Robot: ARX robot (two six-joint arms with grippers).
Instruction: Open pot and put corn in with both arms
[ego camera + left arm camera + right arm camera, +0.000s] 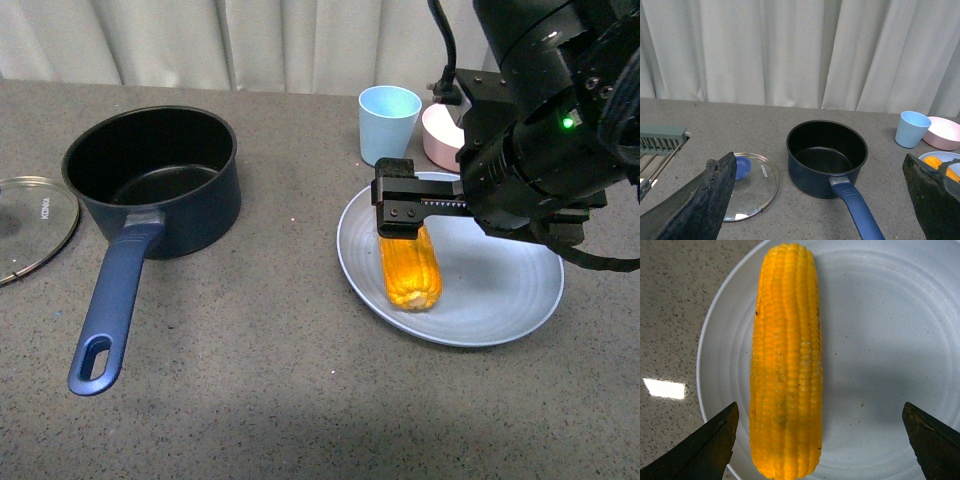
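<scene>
While poised over the yellow-orange corn cob [412,270], stands wide open at the right gripper [820,412]: black fingers [710,450] splayed to either side of the cob, neither touching it, nothing held. Hard to tell from the wrist view how high above the cob.

Lies lengthwise on a round pale blue-grey plate [500,290], toward the plate's side nearer the saucepan, on the right half of the speckled grey bench [300,400]. Behind the plate, side by side: a light blue plastic cup [389,122] and a pink bowl [440,135], the bowl partly hidden by the bulky black right arm [550,120].

To the left, well apart from the plate: a dark navy-blue saucepan [200,215], uncovered, black inside and empty, with its long blue handle [115,300], holed at the end, pointing toward the front camera. Just beside it, further left, flat on the bench: a round glass lid [30,225] with a metal rim, cut off by the picture's edge; blue knob [741,167] visible from the left wrist.

Out of the front view: the left gripper [820,157]. From its own wrist camera, open and empty as well, held above the bench, saucepan and lid showing between its fingers. Near the lid, a grey-green slatted rack [660,137]; behind everything, a white pleated curtain [790,50].
</scene>
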